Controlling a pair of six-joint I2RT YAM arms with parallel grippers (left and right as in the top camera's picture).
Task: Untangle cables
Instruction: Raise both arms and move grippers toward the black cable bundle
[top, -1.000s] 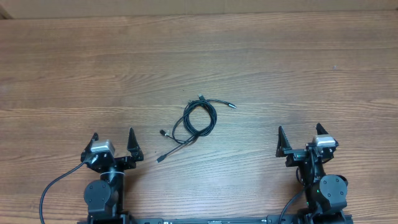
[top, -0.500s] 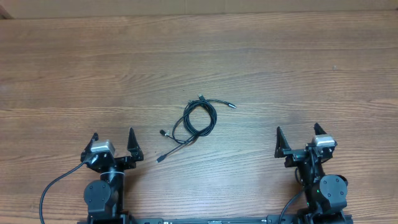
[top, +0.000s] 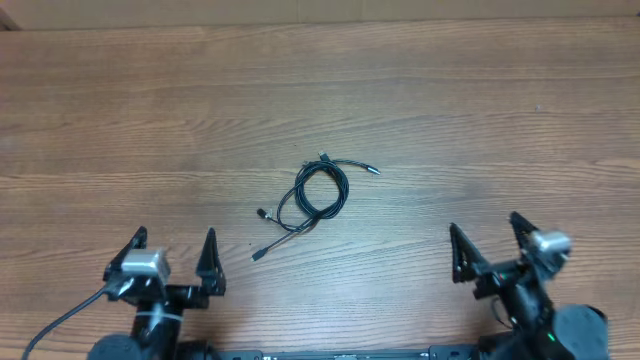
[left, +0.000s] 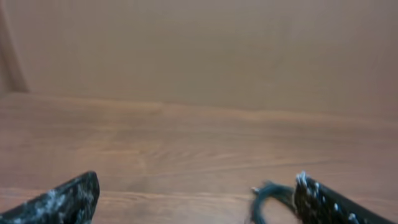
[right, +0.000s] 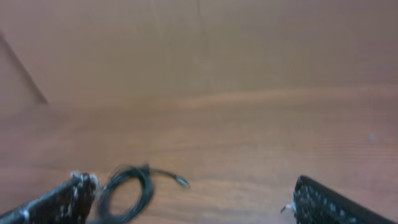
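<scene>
Lying in a loose tangled coil mid-way across the brown wooden table (top: 500, 120), the thin black cables (top: 318, 195) sit well apart from the left gripper (top: 173, 240) and right gripper (top: 484, 225), both spread wide and empty, so untangling seems not yet begun and next calls for reaching a loose plug end.

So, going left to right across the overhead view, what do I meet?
left claw, open → tangled cables on the table → right claw, open
</scene>
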